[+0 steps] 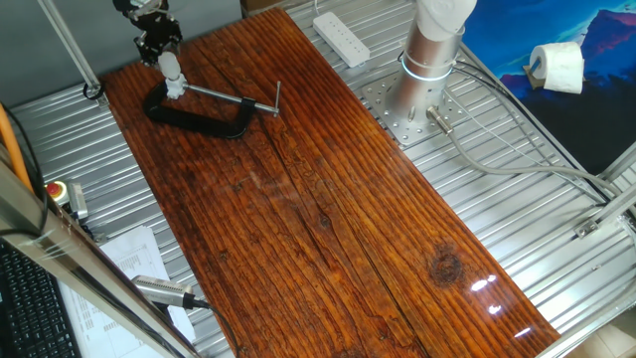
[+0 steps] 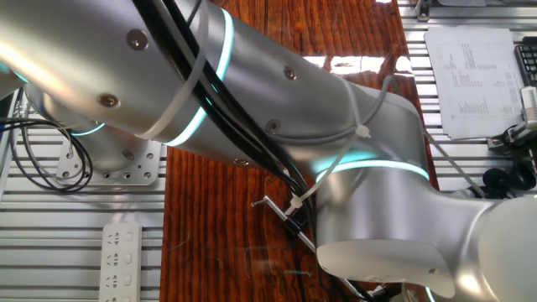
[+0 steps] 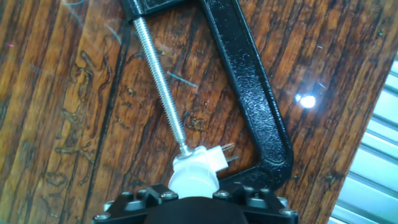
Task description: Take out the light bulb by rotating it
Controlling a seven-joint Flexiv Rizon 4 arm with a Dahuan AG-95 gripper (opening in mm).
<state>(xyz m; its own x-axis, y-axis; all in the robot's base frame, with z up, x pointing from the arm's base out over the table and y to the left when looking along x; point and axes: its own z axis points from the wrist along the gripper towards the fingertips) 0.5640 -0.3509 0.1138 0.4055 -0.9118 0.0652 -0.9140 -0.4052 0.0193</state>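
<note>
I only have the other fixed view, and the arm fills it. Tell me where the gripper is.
Observer: In one fixed view, the gripper hangs directly over the light bulb, near the wooden table's corner at the upper left of that picture.
Operator: Report what keeps the bulb in place.
Observer: In the hand view, it sits in a white fitting with two metal prongs. The tip of the steel screw bar presses against that fitting inside the black C-clamp.
</note>
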